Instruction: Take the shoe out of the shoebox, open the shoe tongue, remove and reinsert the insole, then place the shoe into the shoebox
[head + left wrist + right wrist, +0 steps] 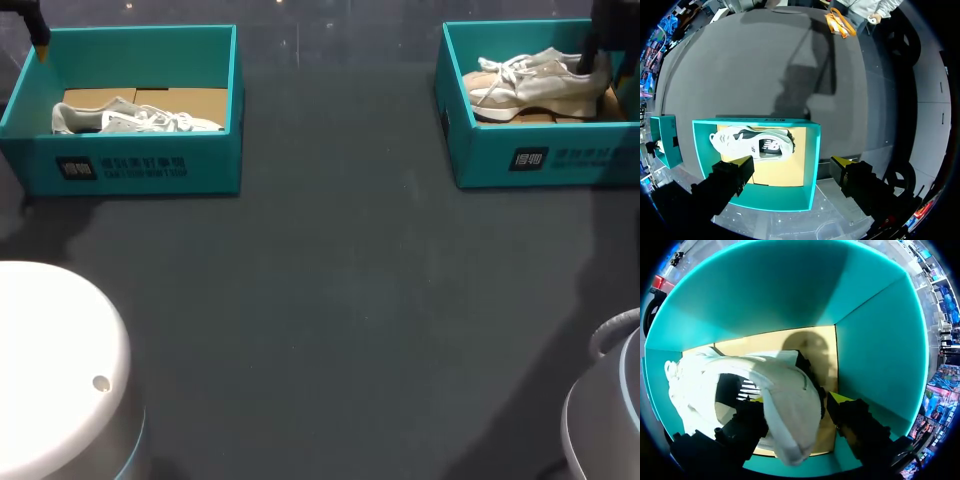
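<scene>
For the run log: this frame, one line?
left gripper: open, above left shoebox | right gripper: at shoe heel in right shoebox | stage: shoe not out

The light is rather strong and comes from above. In the head view the dark bench [330, 300] carries soft, wide shadows near its left and right edges, while the white arm base [50, 360] looks bright. In the left wrist view a clear arm shadow lies on the bench beyond the shoebox [811, 165]. In the right wrist view a round shadow falls on the tan box floor behind the shoe [790, 395].
</scene>
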